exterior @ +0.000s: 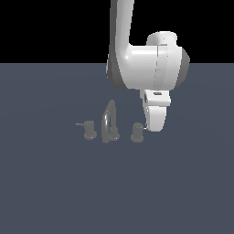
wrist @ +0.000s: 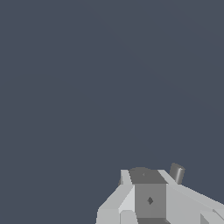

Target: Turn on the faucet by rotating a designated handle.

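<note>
The faucet (exterior: 109, 122) is a small grey set with an arched spout in the middle and a stubby post on each side. The handle (exterior: 137, 132) is the post on the exterior view's right, and its thin bright rod (exterior: 145, 128) points toward the arm's white hand (exterior: 155, 114). The hand hangs right beside that rod and shows the fingers in this view. In the wrist view my gripper (wrist: 146, 175) shows no gap between its fingers. A short grey stub (wrist: 176, 173) pokes out just past the fingertips; whether they touch is unclear.
The twin post (exterior: 89, 130), with a duller rod pointing to the exterior view's left, stands on the other side of the spout. Everything sits on a flat dark blue-grey floor (exterior: 55, 192). The thick white arm (exterior: 132, 59) rises above the faucet.
</note>
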You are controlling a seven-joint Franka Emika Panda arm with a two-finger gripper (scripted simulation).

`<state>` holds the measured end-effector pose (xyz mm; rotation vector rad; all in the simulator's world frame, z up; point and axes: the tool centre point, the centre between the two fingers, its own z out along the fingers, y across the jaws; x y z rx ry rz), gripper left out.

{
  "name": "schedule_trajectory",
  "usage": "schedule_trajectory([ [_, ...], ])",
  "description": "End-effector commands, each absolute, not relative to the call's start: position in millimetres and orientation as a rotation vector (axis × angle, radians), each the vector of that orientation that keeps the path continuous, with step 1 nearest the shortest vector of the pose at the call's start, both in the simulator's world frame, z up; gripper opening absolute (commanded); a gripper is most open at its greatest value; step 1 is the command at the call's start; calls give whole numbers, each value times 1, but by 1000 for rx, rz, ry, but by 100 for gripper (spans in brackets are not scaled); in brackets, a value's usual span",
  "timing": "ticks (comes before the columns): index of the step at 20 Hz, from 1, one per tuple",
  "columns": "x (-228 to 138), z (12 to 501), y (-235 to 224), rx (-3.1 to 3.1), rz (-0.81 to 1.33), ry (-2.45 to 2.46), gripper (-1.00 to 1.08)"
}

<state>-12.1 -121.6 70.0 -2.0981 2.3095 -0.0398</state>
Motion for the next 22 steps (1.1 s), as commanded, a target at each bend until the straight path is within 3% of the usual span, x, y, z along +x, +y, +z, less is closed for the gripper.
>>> schedule_trajectory([
  [1, -31, 67, -118, -2108, -9, 2322, -100],
  [6, -50, 64, -115, -2106, -1, 2330, -100],
  [8, -38, 69, -127, -2080, -39, 2335, -100],
  [18, -66, 64, -83, -2104, -3, 2332, -100],
  [20, -58, 69, -108, -2058, -37, 2363, -100],
  [22, -57, 68, -94, -2068, -29, 2356, -100],
])
